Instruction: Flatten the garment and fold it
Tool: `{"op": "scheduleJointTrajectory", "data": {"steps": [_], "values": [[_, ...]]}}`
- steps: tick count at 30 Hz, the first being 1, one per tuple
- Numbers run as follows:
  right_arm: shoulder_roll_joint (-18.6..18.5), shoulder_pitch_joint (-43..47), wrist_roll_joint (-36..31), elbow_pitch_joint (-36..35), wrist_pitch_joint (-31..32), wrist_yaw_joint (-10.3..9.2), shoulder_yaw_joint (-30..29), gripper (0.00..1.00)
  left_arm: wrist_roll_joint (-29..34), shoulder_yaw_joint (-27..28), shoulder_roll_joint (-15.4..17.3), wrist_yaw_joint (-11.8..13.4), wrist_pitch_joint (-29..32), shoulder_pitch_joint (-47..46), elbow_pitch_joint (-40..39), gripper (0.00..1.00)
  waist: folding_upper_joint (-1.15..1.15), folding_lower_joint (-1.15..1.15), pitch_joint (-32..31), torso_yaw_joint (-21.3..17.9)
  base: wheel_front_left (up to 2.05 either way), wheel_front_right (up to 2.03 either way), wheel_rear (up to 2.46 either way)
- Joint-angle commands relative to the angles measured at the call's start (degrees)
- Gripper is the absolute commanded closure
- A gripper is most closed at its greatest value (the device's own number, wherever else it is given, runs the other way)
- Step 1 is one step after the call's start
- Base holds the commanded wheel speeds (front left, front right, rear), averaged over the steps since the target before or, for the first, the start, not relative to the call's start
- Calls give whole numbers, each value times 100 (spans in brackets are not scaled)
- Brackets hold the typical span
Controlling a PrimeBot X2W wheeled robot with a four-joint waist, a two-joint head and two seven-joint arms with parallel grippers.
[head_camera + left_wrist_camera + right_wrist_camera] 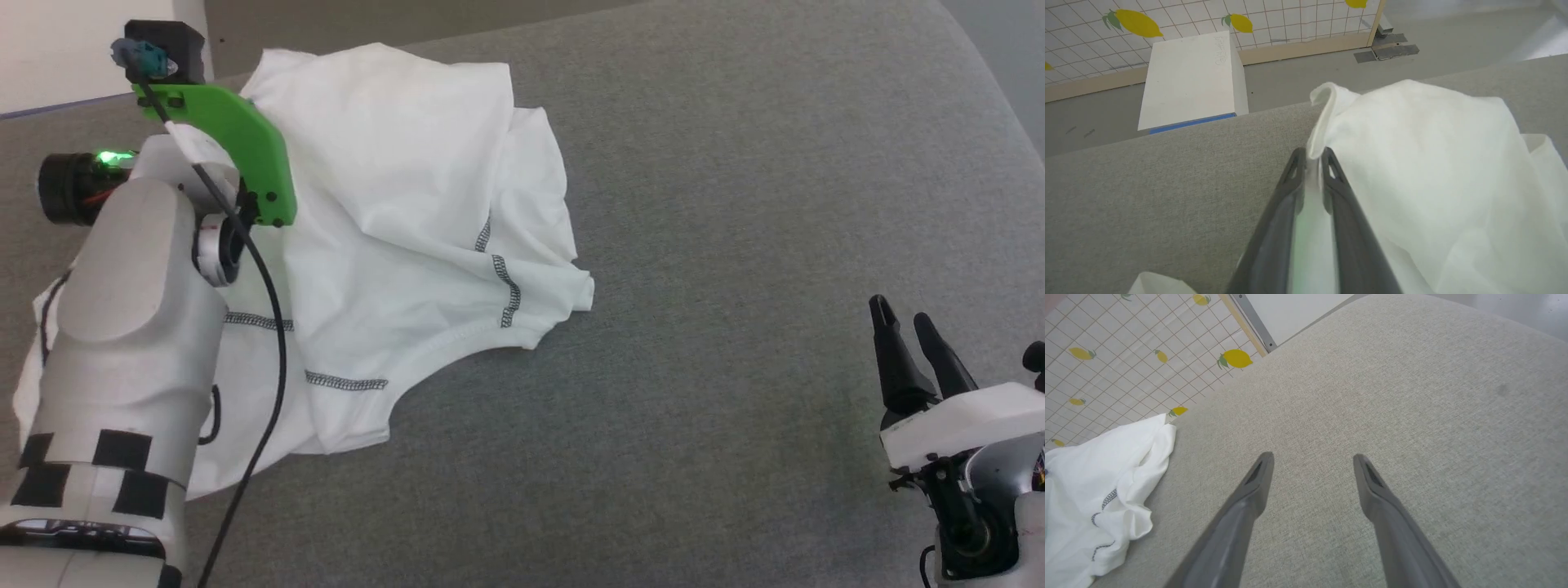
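1. Two grippers share this job. In the head view, the garment (408,204) lies crumpled on the left part of the grey padded surface (735,204), its layers doubled over and dark stitching showing along the seams. The left arm (139,286) reaches across it. Its green bracket (237,139) and black cable (280,359) cover part of the cloth and hide that arm's fingers. The right gripper (900,314) waits at the lower right, well apart from the cloth, fingers parted.
2. In the left wrist view, the left gripper (1312,157) is pinched on an upstanding fold at the garment's edge, with cloth between the fingers. It may be a hem or a sleeve edge; I cannot tell which. I judge that flattening has only begun, with one edge gripped. Past the surface, a white box (1188,77) sits on the floor before a lemon-patterned wall (1139,22), out of the way.
3. In the right wrist view, the right gripper's fingers are spread wide over bare padding and hold nothing, with the garment at that view's left. The next move probably calls for drawing the pinched edge outward while the right gripper takes an opposite edge. Thin cloth may slip or drag as a heap, and the cable could snag.
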Motion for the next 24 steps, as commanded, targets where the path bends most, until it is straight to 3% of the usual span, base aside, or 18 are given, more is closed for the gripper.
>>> {"op": "scheduleJointTrajectory", "data": {"steps": [1, 7, 13, 20, 24], "values": [[3, -61, -50, -4, 8, -8, -7, 0, -75, 34, -70, -43, -177, 12, -24, 0, 0, 0, -81, 127, 0, 0, 0], [3, 38, -185, -87, 120, -8, -120, 0, -436, 439, -308, -143, -1812, 463, -585, 0, 0, 0, -435, 513, 0, 0, 0], [3, 284, -275, -142, 295, -8, -215, 0, -438, 615, -291, -50, -3073, 1952, -1547, 0, 0, 0, -801, 965, 0, 0, 0], [3, 551, -644, -167, 633, -8, -192, 0, -411, 801, -482, 406, -3374, 3991, -2693, 0, 0, 0, -957, 1350, 0, 0, 0], [3, 504, -920, -133, 906, -8, -16, 0, -485, 935, -671, 598, -3401, 4575, -3153, 0, 0, 0, -967, 1511, 0, 0, 0]]}}
